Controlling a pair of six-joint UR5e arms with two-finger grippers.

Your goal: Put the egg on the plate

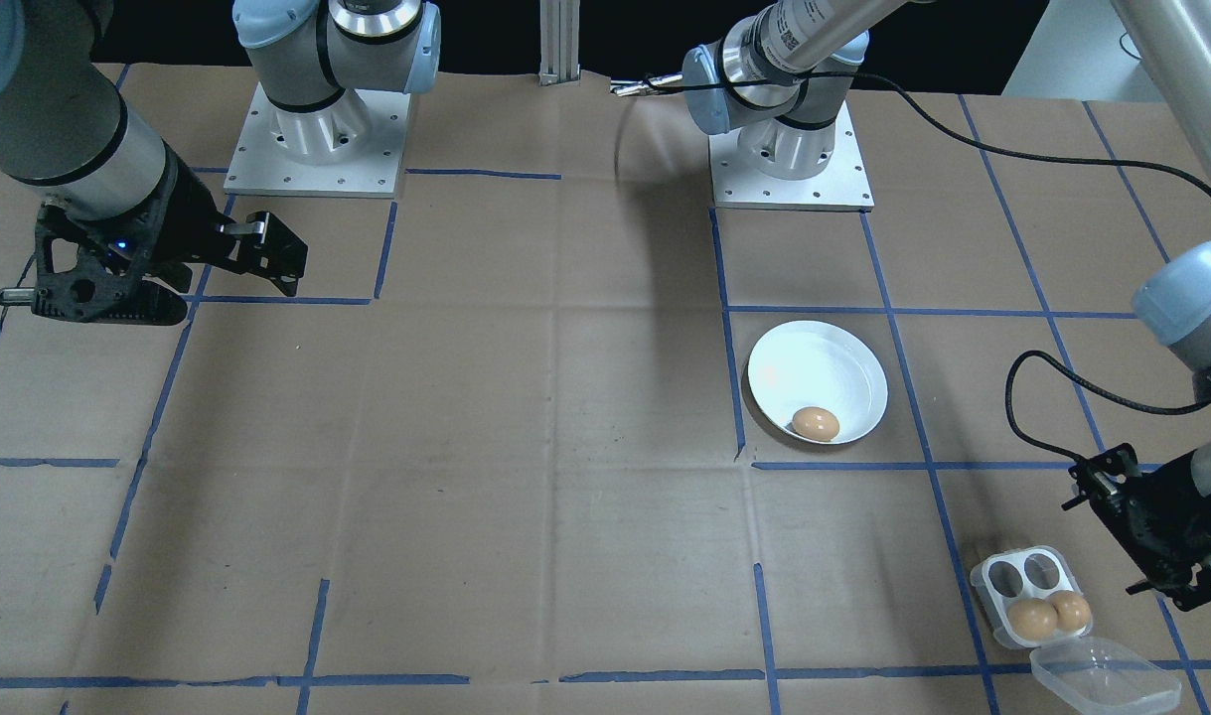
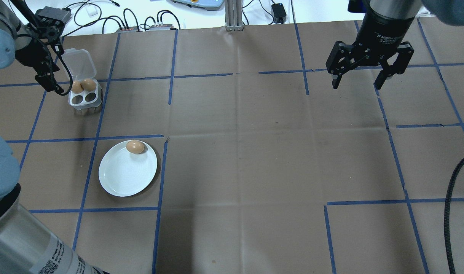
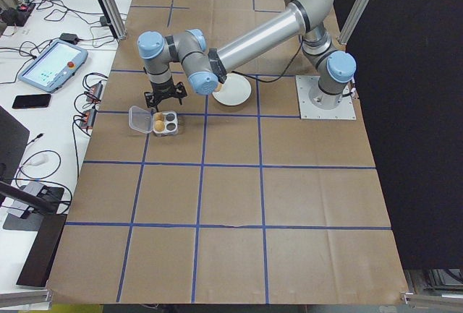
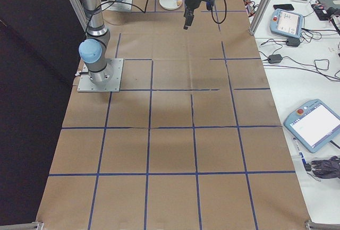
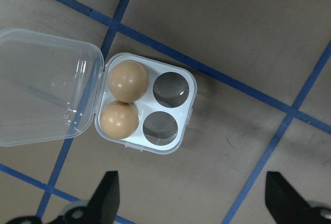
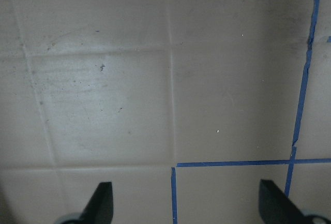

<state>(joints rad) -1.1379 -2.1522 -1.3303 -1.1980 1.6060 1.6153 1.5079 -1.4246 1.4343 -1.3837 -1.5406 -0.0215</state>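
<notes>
where it lies on the glossy white plate (image 2: 121,179): smooth brown egg (image 2: 135,147); both claws wide, empty.

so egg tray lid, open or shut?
Open. The egg tray lid lies flipped flat beside it; two eggs, two empty holes.

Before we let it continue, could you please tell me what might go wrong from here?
The egg lies at the rim of the plate, not its centre, so a bump might roll it off. The left gripper hangs open beside the egg tray; descending off-centre could clip the tray or its lid.
</notes>
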